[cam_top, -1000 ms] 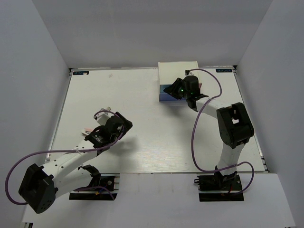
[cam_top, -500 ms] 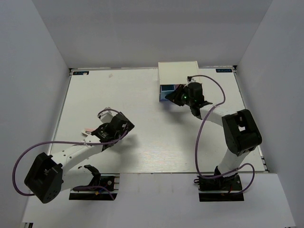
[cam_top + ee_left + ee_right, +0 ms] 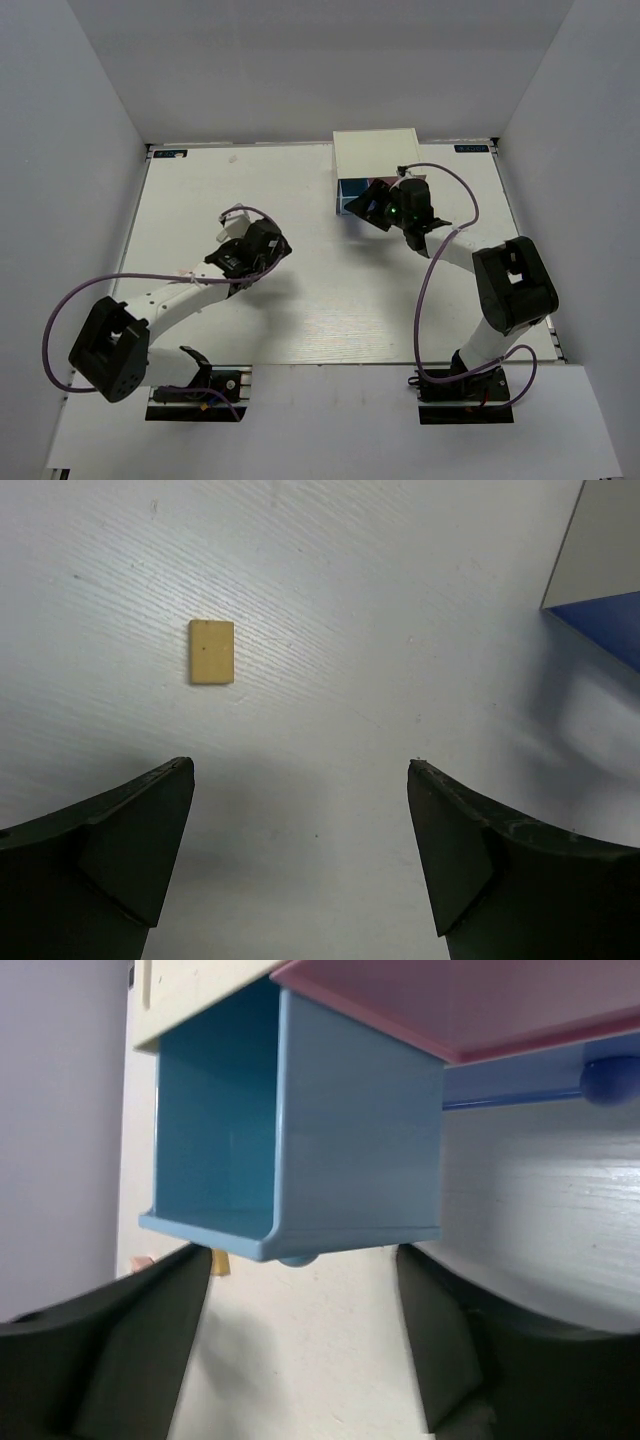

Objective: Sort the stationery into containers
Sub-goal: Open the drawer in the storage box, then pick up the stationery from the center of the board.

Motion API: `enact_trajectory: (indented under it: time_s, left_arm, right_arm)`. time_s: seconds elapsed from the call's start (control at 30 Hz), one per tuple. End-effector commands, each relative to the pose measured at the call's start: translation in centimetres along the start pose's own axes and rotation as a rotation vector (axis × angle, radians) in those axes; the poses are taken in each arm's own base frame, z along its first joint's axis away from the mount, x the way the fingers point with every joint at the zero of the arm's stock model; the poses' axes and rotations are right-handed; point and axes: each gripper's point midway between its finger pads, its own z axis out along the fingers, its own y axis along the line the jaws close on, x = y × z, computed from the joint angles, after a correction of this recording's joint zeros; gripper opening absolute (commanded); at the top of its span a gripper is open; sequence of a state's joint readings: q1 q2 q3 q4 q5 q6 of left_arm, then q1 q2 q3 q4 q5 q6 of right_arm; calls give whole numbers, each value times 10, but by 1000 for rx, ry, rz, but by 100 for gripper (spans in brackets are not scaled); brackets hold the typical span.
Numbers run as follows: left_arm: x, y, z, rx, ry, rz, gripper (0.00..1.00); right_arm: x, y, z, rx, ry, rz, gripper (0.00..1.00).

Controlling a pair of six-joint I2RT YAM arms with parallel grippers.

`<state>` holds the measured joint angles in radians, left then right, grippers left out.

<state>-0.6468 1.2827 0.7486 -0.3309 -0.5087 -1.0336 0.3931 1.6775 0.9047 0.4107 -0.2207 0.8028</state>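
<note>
A small tan eraser block (image 3: pixel 211 651) of the stationery lies flat on the white table, ahead and slightly left of my open, empty left gripper (image 3: pixel 300 770) (image 3: pixel 240 240). The containers are drawers of a white box (image 3: pixel 375 150). Its small blue drawer (image 3: pixel 300 1140) (image 3: pixel 350 195) stands pulled out, and the part of its inside that shows is empty. My right gripper (image 3: pixel 300 1300) (image 3: pixel 372 205) is open just in front of that drawer's knob (image 3: pixel 297 1259), touching nothing. No marker shows clearly.
Beside the blue drawer are a pink drawer front (image 3: pixel 480 1000) and a wide blue-purple front with a round knob (image 3: pixel 610 1080). A corner of the blue drawer (image 3: pixel 600 620) shows at the upper right of the left wrist view. Grey walls enclose the table.
My right jaws have opened and let go of the blue drawer's knob, backing off slightly. My left arm has moved slightly forward over the table.
</note>
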Motion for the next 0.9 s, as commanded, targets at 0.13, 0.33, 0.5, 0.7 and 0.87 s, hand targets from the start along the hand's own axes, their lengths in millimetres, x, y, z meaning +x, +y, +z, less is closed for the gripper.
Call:
enact_trajectory:
  time_s: [0.13,0.33,0.5,0.7,0.87]
  left_arm:
    - [-27,-2,11,-15,-50,146,96]
    - [-23,3,34,-59,33,231,81]
    - [-13,13,52,-120,107,271,62]
    - [-5,21,60,-171,162,303,58]
    - [2,28,65,-211,181,302,64]
  right_arm:
    - [-3,15,-18,-53,-19,-16,90]
    - [21,14,-42,-64,69,-68,90]
    - [34,17,-63,-117,119,-202,90]
    - [39,16,-81,-122,129,-299,90]
    - [34,22,-92,-151,86,-339,90]
